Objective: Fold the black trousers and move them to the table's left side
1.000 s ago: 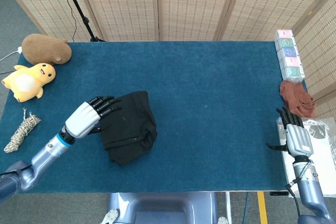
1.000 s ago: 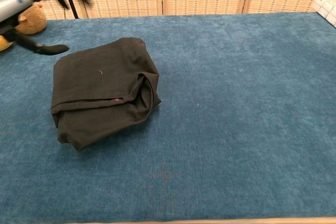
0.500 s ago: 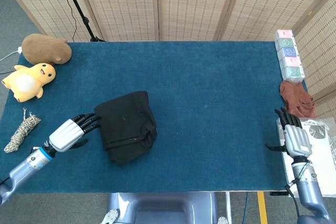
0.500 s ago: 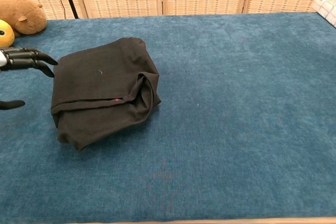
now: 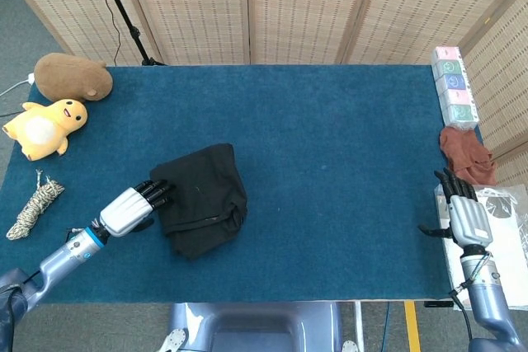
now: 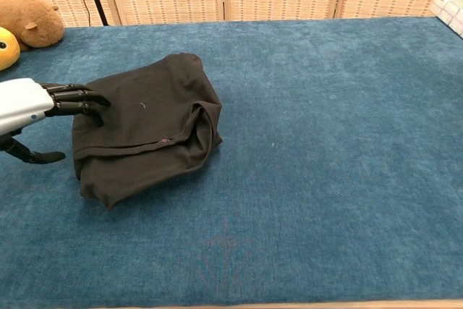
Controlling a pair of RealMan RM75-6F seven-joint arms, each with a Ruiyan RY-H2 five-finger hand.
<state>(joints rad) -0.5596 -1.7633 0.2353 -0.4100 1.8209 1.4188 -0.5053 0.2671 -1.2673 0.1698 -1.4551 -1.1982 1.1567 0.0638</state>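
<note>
Bare blue felt table (image 5: 330,162) stretches right of the folded black cloth trousers (image 5: 200,197); the left robot hand (image 5: 132,208), fingers extended, touches their left edge.

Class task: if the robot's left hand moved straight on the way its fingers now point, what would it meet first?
Probably the folded black trousers: the left hand points at their near edge, fingertips apparently touching already.
</note>
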